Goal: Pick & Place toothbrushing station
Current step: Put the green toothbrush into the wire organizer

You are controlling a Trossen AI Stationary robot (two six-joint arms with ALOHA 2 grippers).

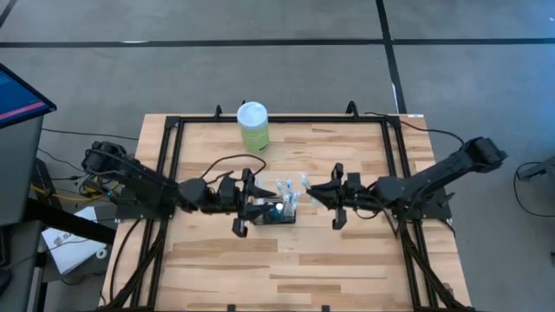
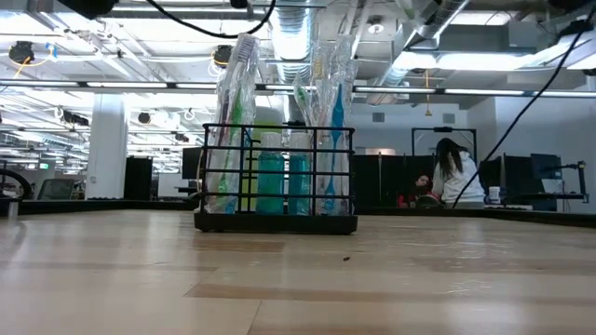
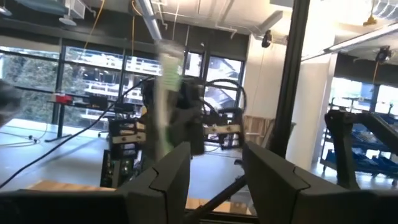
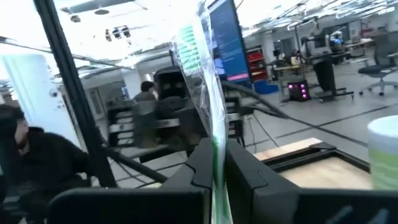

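Toothbrushing station [image 1: 276, 211], centre of the high view on the table [image 1: 347, 269]: light, rigid wire mesh, tippy contents, best gripped by its rim; left gripper [image 1: 246, 208] partly open alongside, right gripper [image 4: 214, 171] narrowed on a wrapped toothbrush [image 4: 208, 106].

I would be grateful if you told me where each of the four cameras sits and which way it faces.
High view: above, looking straight down at the table, both arms, the caddy between the left gripper and right gripper.
Low view: at table-top height, facing the caddy and room; no gripper shows.
Left wrist view: looks past its open fingers.
Right wrist view: looks past its fingers, shut on a wrapped toothbrush.
Shared: high and low views both show the caddy.
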